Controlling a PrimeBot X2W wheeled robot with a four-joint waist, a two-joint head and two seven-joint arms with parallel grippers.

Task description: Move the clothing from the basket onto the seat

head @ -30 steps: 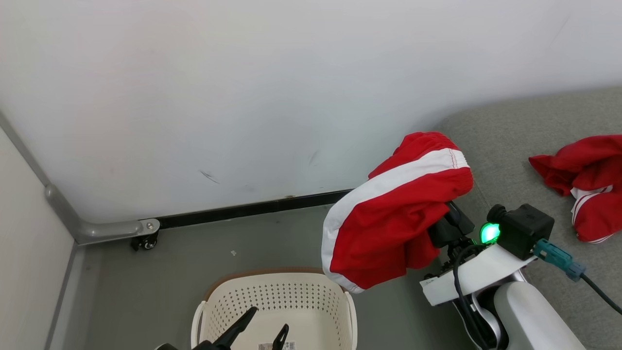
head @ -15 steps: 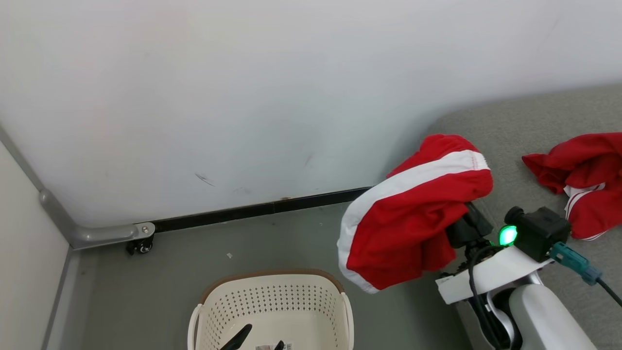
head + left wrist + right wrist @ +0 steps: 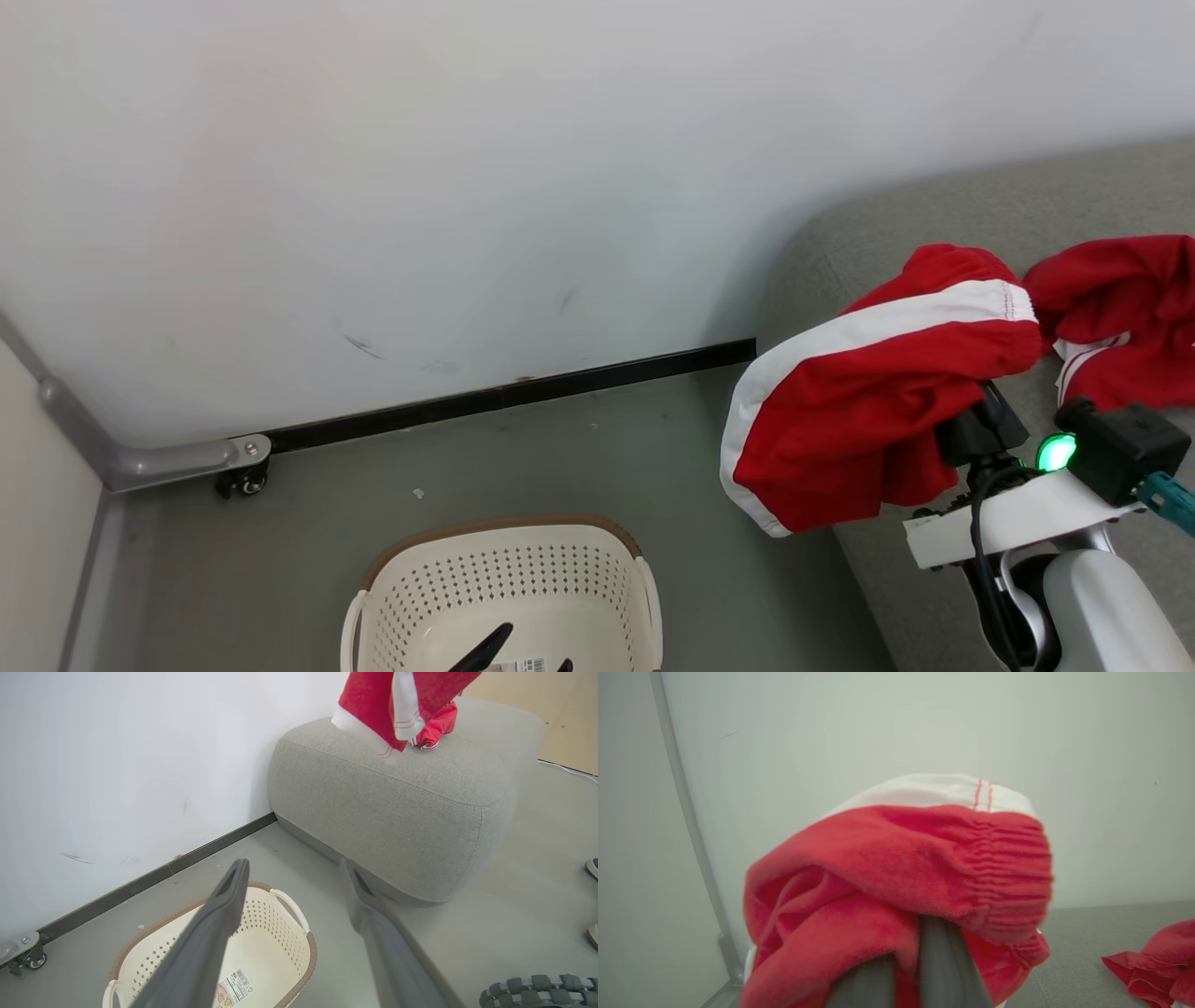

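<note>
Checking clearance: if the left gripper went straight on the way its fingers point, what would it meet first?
Probably the lower side of the large grey woven-fabric seat, near the floor. The open left gripper aims over the far rim of the cream perforated laundry basket; depth is unclear.

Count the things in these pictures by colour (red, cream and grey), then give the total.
Red: 2 (held garment, lying garment)
Cream: 1 (basket)
Grey: 1 (seat)
Total: 4
</note>
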